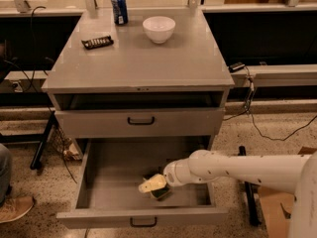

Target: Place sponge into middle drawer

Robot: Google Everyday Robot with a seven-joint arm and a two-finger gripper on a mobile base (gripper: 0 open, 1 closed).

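The middle drawer (99, 182), the cabinet's lowest one, is pulled wide open, with a plain grey inside and a black bar handle on its front. My white arm reaches in from the right. My gripper (153, 184) is low inside the drawer, near its middle front. The sponge (161, 193) shows as a small dark green patch on the drawer floor, right under and against the gripper's pale tip. Most of it is hidden by the gripper. I cannot tell whether it is still held.
The upper drawer (140, 121) is shut. On the cabinet top stand a blue can (119, 8), a white bowl (159, 29) and a dark ridged bar (97, 42). A person's shoe (14, 208) is at the left. Cables (267, 128) lie on the floor at the right.
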